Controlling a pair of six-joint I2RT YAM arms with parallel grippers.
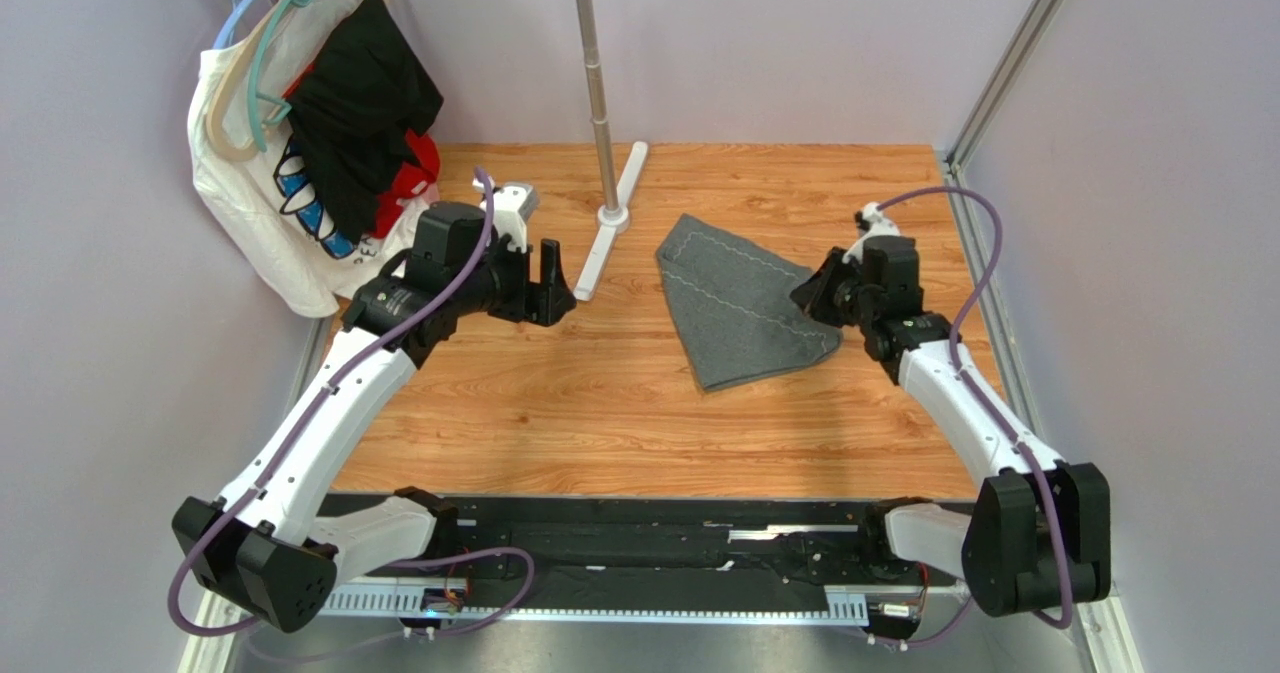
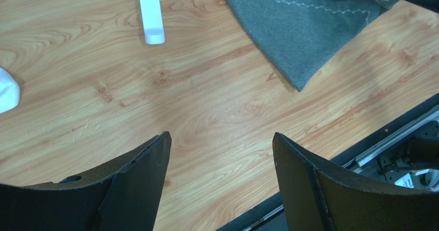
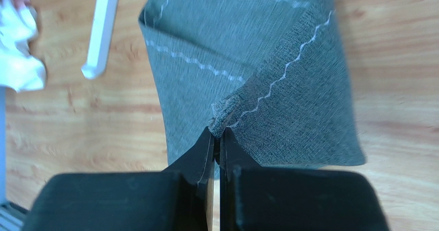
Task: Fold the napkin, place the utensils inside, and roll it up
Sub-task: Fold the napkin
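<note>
The napkin [image 1: 736, 298] is a dark grey cloth with a pale wavy stitched line, lying on the wooden table right of centre, partly folded over itself. My right gripper [image 1: 819, 291] is at its right corner. In the right wrist view my right gripper [image 3: 218, 134] is shut on a pinched corner of the napkin [image 3: 247, 66], lifting it a little. My left gripper [image 1: 553, 286] is left of the napkin, open and empty; in the left wrist view my left gripper [image 2: 220, 138] hovers over bare wood with the napkin [image 2: 304, 25] farther off. No utensils are in view.
A metal pole on a white foot [image 1: 609, 208] stands at the back centre, just left of the napkin. White, black and red clothes [image 1: 323, 118] hang on hangers at the back left. A black rail [image 1: 631, 546] runs along the near edge.
</note>
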